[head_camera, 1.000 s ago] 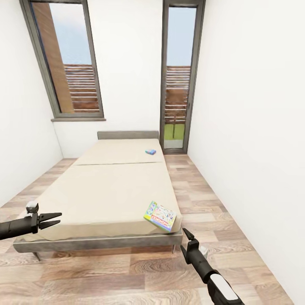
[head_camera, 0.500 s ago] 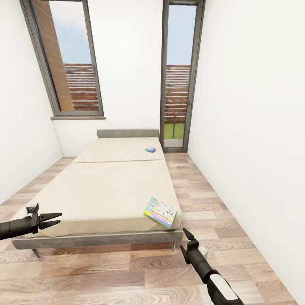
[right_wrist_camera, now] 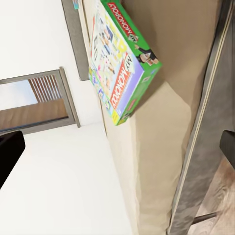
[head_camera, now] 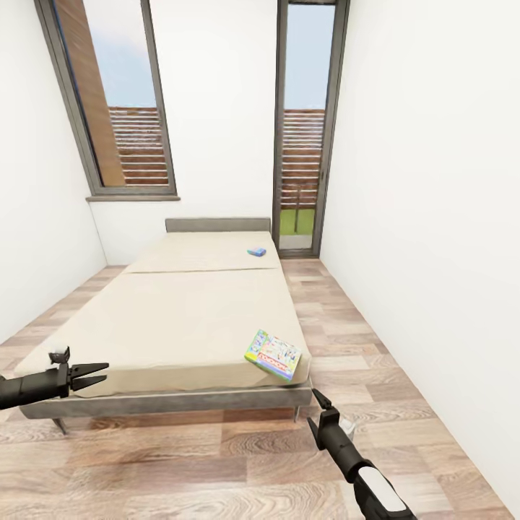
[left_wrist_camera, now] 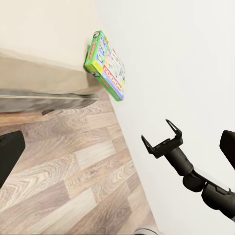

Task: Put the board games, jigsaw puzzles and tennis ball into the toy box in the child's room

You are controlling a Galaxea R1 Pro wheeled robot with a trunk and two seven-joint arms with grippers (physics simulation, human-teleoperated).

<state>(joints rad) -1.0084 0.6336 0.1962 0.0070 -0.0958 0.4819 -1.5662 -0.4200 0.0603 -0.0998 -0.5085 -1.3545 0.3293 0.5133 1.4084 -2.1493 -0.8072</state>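
Note:
A green Monopoly board game (head_camera: 273, 354) lies on the near right corner of the beige bed (head_camera: 180, 318), slightly over the edge. It also shows in the left wrist view as the board game (left_wrist_camera: 105, 63) and, close up, in the right wrist view (right_wrist_camera: 122, 73). A second, small blue board game (head_camera: 256, 252) rests near the headboard. My left gripper (head_camera: 101, 373) hangs open and empty by the bed's near left corner. My right gripper (head_camera: 312, 406) is open and empty, low over the floor just in front of the Monopoly corner; its spread jaws appear in the left wrist view (left_wrist_camera: 161, 138).
White walls close in on both sides, the right wall (head_camera: 433, 253) about a metre from the bed. A window (head_camera: 115, 108) and a glass balcony door (head_camera: 300, 137) stand behind the bed. Wood floor (head_camera: 217, 462) runs in front and along the right side.
The whole picture has shifted: the bed sits a little higher and smaller, so the camera has moved. Both arms keep their pose, grippers still open.

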